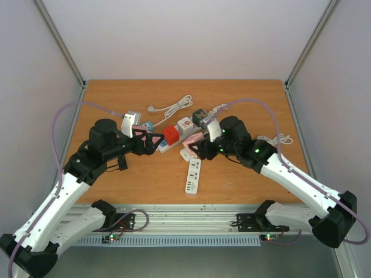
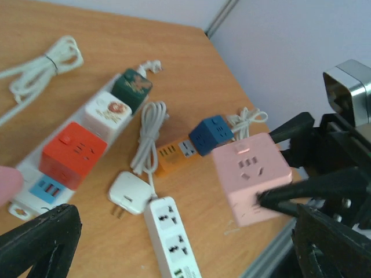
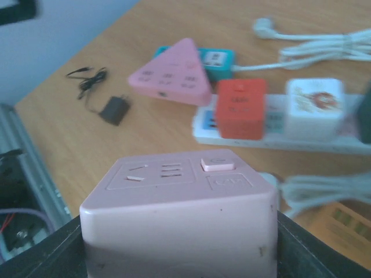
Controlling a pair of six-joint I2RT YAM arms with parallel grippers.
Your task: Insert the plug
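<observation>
My right gripper (image 1: 199, 146) is shut on a pink cube socket (image 1: 192, 141) and holds it well above the table at the centre. In the right wrist view the cube (image 3: 179, 214) fills the space between my fingers (image 3: 316, 252). It also shows in the left wrist view (image 2: 250, 176). A white plug (image 2: 130, 194) with two prongs and a coiled white cord lies flat on the table, seen in the top view (image 1: 186, 154) just left of the cube. My left gripper (image 1: 152, 142) is open and empty, its fingers (image 2: 43, 240) wide apart, left of the plug.
A white power strip (image 1: 193, 176) lies near the front. A long strip (image 1: 163, 147) carries red (image 1: 171, 134), white and green cubes. An orange USB hub (image 2: 171, 155), a blue cube (image 2: 211, 134), a pink triangular socket (image 3: 171, 75), a black charger (image 3: 113, 110) and coiled white cords (image 1: 174, 106) lie around.
</observation>
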